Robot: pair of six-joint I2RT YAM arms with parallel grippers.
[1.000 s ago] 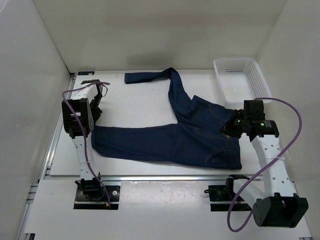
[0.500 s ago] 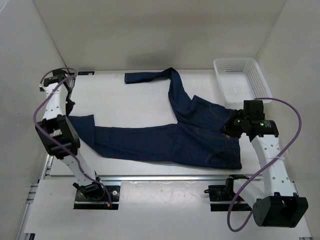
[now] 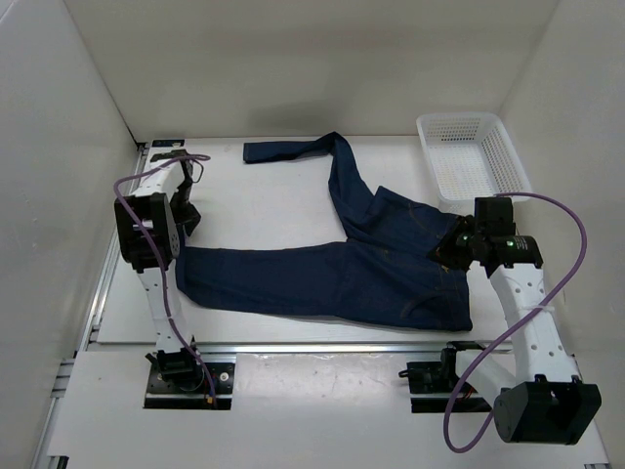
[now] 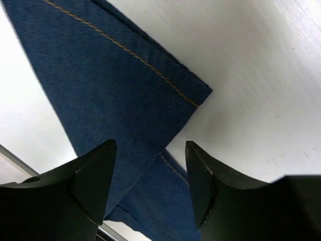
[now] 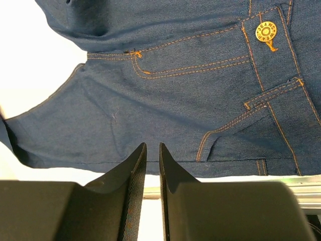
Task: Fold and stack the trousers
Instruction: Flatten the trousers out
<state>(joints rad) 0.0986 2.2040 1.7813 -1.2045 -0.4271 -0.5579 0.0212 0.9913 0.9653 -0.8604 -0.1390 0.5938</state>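
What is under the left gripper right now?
One hem end of the trousers, lying on the white table, below the open left gripper. A second denim layer peeks out beneath; the fingers cover what lies under them.

The jeans (image 3: 322,278) were soft, matt navy denim with a fine twill weave, tan thread stitching (image 4: 108,37) and a shiny brass-coloured metal button (image 5: 266,31). The basket (image 3: 474,156) was white plastic mesh. The table (image 3: 264,205) was smooth, matt white.
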